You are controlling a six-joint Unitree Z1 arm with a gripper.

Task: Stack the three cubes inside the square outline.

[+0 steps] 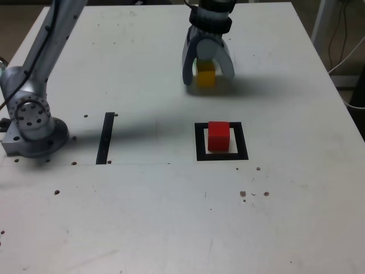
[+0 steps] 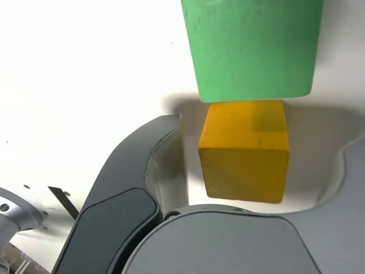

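— Yellow cube (image 2: 244,151): which way from you?

— Straight between my gripper's (image 1: 207,73) jaws near the table's (image 1: 142,217) far edge; they stand apart either side, gripping nothing yet. The green cube (image 2: 254,48) sits just beyond, so I close squarely across the yellow faces.

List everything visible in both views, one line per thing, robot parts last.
red cube: one, red, inside the square outline.
yellow cube: one, yellow, on the table between the tool's jaws.
green cube: one, green, right next to the yellow cube, clear only in the wrist view.
square outline: one, black with white centre, mid-table.
black strip: one, black, toward the exterior view's left.
table: one, white.
tool: one, grey, jaws apart around the yellow cube.
arm base: one, silver, exterior view's left.
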